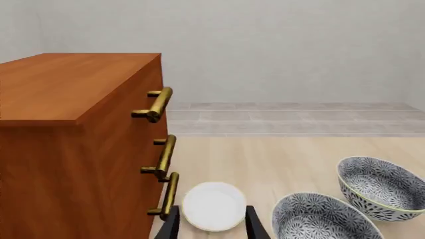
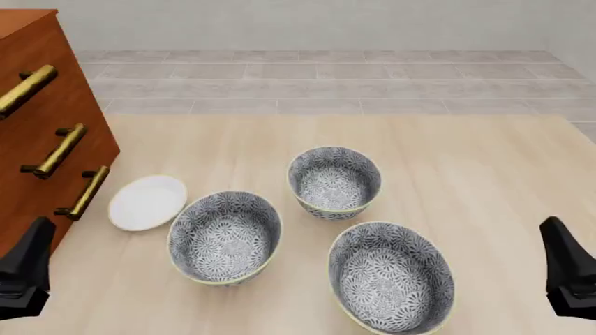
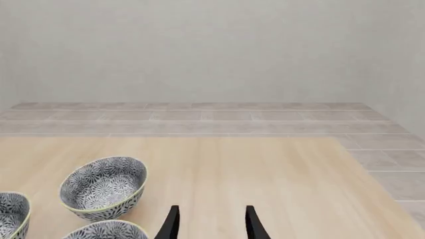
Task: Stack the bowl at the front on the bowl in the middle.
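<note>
The bowl at the front [image 2: 391, 279] sits upright nearest the table's near edge; its rim also shows in the right wrist view [image 3: 106, 230]. The bowl in the middle [image 2: 225, 236] stands to its left and a little farther back [image 1: 325, 219]. A third bowl of the same pattern [image 2: 336, 181] stands behind both. My left gripper [image 1: 212, 219] is open and empty at the near left [image 2: 26, 269], apart from the bowls. My right gripper [image 3: 211, 224] is open and empty at the near right [image 2: 568, 272], to the right of the front bowl.
A small plain white dish [image 2: 147, 202] lies left of the middle bowl, just ahead of my left gripper. A wooden drawer cabinet [image 2: 47, 132] with brass handles stands along the table's left side. The pale wooden table [image 2: 484, 181] stretches to the right.
</note>
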`<state>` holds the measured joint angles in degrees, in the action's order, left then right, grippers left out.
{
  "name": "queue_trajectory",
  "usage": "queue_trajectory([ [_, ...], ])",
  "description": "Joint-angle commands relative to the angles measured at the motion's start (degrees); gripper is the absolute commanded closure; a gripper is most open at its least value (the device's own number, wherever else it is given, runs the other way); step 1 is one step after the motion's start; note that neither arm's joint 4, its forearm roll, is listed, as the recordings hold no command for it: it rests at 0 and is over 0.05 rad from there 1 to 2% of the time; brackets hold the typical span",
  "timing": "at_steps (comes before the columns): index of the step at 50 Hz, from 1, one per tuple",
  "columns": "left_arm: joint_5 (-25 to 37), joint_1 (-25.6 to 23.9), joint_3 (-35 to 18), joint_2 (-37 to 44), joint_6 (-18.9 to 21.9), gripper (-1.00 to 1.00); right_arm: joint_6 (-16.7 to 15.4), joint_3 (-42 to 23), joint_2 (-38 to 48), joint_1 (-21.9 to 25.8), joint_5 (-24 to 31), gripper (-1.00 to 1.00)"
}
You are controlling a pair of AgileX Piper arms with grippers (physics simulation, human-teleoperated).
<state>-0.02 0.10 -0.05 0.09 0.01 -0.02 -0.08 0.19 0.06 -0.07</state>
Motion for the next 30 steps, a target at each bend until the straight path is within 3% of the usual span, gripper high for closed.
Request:
queue_trajectory([
  [1, 0.1, 0.7, -0.1, 0.2, 0.2, -1.0, -0.1, 0.0, 1.9, 0.2, -1.5, -1.0],
  [17, 1.3, 0.6, 0.0, 0.0, 0.5, -1.0, -0.5, -1.4, 6.6, 2.9, -3.5, -1.0],
  [23, 2.0, 0.0, 0.0, 0.0, 0.8, -1.0, -0.2, -5.4, 19.0, 4.5, -8.5, -1.0],
  [30, 1.9, -0.3, 0.0, 0.6, 0.9, -1.0, 0.2, -10.6, 26.7, 6.5, -8.3, -1.0],
])
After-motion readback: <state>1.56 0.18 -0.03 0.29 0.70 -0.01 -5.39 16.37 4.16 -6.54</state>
